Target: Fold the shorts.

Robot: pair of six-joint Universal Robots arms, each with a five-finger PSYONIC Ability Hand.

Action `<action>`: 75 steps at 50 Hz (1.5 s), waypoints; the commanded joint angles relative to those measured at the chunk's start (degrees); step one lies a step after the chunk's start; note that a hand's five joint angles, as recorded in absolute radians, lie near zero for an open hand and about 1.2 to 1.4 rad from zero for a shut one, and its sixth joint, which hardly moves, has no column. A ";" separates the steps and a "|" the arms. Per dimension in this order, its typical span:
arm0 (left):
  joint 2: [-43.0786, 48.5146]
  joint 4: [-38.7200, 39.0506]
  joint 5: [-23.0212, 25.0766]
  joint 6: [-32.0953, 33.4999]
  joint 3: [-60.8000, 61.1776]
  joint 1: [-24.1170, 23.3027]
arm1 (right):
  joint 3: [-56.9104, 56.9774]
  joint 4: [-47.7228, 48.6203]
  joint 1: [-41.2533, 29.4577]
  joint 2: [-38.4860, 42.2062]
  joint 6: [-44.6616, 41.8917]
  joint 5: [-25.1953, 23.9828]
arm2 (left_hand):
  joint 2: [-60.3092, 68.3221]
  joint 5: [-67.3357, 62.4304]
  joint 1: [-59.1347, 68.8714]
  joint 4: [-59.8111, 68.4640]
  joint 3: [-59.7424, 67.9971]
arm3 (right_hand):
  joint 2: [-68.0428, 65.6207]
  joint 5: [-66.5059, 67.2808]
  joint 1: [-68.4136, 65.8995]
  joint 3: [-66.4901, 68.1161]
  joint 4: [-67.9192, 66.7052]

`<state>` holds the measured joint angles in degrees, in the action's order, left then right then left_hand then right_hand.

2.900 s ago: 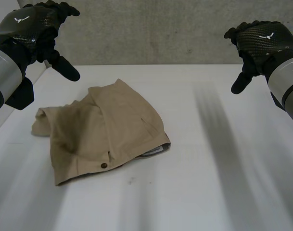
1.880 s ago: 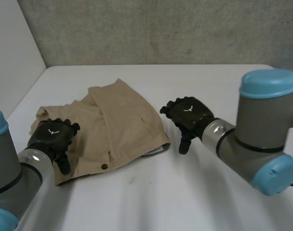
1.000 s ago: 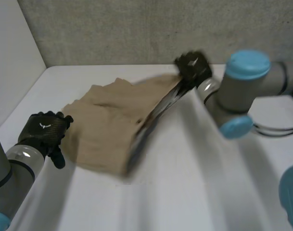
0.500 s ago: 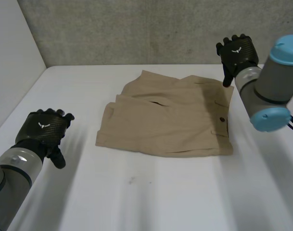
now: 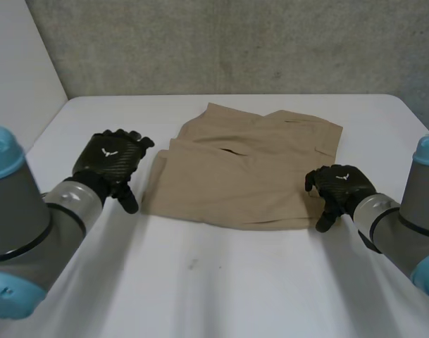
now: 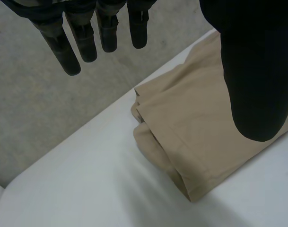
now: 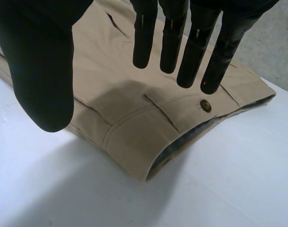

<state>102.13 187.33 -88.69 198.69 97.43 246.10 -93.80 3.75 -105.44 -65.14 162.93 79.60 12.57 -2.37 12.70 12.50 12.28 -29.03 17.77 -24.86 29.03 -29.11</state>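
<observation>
The tan shorts [image 5: 249,169] lie spread flat in the middle of the white table [image 5: 221,282], waistband toward my right. My left hand [image 5: 112,158] hovers just off their left edge, open, with the leg hems [image 6: 181,137] under its thumb [image 6: 252,71]. At the front right corner my right hand [image 5: 337,186] is held over the waistband, fingers straight and apart from the thumb [image 7: 39,61], holding nothing. A small brown button [image 7: 205,105] sits on the waistband [image 7: 148,142] below its fingertips.
A grey wall [image 5: 235,42] rises behind the table's far edge. A white side panel [image 5: 17,77] stands along the table's left side. Bare tabletop runs in front of the shorts and to their right.
My right hand let go of the shorts and came from behind their far right corner down to the front right corner. The left hand moved in toward their left edge. The shorts now lie flat.
</observation>
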 commanded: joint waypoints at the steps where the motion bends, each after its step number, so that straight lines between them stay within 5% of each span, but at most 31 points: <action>1: 4.91 0.06 -0.17 -0.05 -2.60 -0.36 | -0.15 4.60 1.03 3.70 -0.77 -0.15 | 1.18 -1.38 1.05 1.25 1.46 | -9.48 10.75 -13.65 9.48 -9.40; 14: 6.68 0.06 -0.17 -0.05 -2.51 -0.36 | 1.25 6.19 1.91 7.56 -1.47 -0.23 | 1.01 -1.21 0.88 1.08 1.30 | -19.56 20.82 -23.73 19.56 -19.47; 19: 7.99 0.84 -0.08 0.21 -2.69 -0.36 | 1.96 6.19 1.99 8.01 -3.14 -0.32 | 1.01 -1.21 0.88 1.08 1.30 | -50.43 51.69 -54.60 50.43 -50.35; 32: 18.45 5.07 0.09 0.82 -8.49 -0.45 | 1.69 5.31 2.61 0.54 -3.14 0.12 | 3.87 -4.07 3.74 3.94 4.16 | -50.97 52.23 -55.14 50.97 -50.89; 52: 26.63 -1.17 4.05 0.65 -16.49 -2.03 | 0.02 5.31 0.59 -6.32 -1.03 0.12 | 12.44 -12.64 12.31 12.51 12.73 | -50.97 52.23 -55.14 50.97 -50.89; 63: 29.17 -1.26 3.69 0.65 -19.73 -2.03 | 0.02 5.31 0.68 -6.23 -1.12 0.12 | 33.45 -33.64 33.31 33.51 33.73 | -50.97 52.23 -55.14 50.97 -50.89; 69: 29.62 -2.05 3.52 0.65 -20.62 -2.03 | 0.02 5.31 0.85 -6.32 -1.03 0.12 | 67.35 -67.54 67.22 67.42 67.63 | -50.97 52.23 -55.14 50.97 -50.89; 75: 26.37 -5.21 2.38 0.74 -19.74 -1.94 | 0.55 5.31 0.76 -6.32 -1.03 0.12 | 67.43 -67.63 67.30 67.50 67.72 | -50.97 52.23 -55.14 50.97 -50.89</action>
<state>131.31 184.83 -85.31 199.37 76.98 244.08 -93.71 9.05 -104.60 -71.43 161.88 79.72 67.65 -56.21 63.77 67.84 67.38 -66.59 55.18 -52.54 66.26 -68.03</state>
